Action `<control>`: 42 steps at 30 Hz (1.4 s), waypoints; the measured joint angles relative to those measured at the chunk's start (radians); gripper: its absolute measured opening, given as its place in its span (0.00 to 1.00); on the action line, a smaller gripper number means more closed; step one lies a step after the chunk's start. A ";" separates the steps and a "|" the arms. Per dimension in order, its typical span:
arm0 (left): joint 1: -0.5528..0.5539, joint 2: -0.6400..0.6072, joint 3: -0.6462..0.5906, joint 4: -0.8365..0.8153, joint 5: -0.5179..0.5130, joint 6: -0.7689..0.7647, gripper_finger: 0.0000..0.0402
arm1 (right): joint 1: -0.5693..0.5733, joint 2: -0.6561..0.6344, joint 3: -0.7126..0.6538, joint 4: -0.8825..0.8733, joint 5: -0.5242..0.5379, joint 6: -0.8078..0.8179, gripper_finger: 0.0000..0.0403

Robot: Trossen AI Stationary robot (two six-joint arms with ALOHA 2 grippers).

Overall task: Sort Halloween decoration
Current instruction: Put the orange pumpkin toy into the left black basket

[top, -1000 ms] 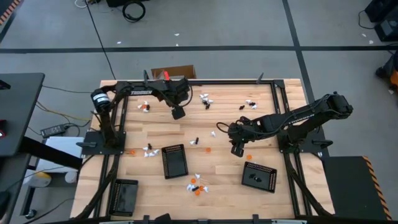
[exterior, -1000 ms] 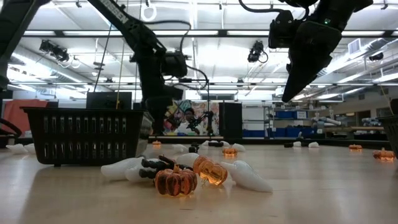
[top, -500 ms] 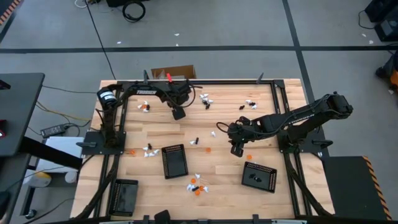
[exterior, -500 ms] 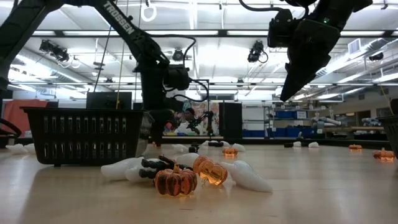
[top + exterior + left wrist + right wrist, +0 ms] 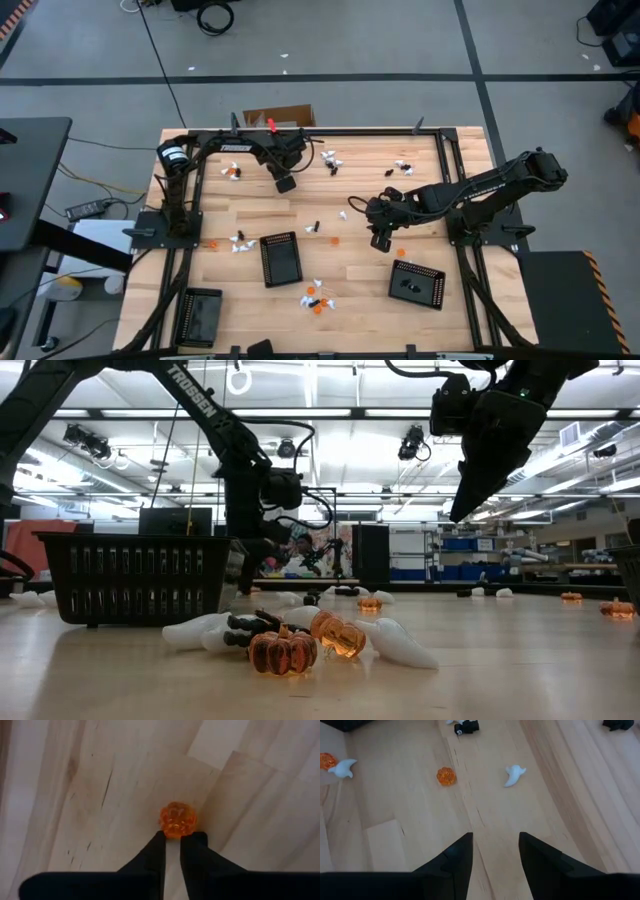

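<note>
— Left gripper (image 5: 172,837)? Nipped an orange pumpkin (image 5: 177,820) between its fingertips, near the table's (image 5: 350,275) far edge.

— And right gripper (image 5: 495,847)? Hung above mid-table, jaws apart, holding nothing; faced another orange pumpkin (image 5: 446,776) and a white ghost (image 5: 514,774).

Both arms are dark, near-black, built of slim tubular links joined by chunky rounded joints. The left arm (image 5: 225,148) carries white "TROSSEN" lettering along its upper link, and a black cable loops out at about 3 o'clock from its wrist. The right arm (image 5: 480,190) has faint pale lettering too. Each gripper ends in two flat, tapering matte-black fingers (image 5: 455,857).
</note>
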 joint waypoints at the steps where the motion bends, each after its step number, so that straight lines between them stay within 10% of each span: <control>1: -0.002 0.000 0.000 0.000 -0.002 0.000 0.13 | 0.000 0.000 0.000 0.000 0.000 0.000 0.41; 18: -0.007 0.000 0.000 0.029 0.000 -0.001 0.48 | 0.000 0.000 0.000 0.000 0.000 0.000 0.41; 42: 0.012 0.017 0.070 0.045 0.064 0.017 0.49 | 0.008 0.000 0.000 0.021 -0.001 -0.001 0.41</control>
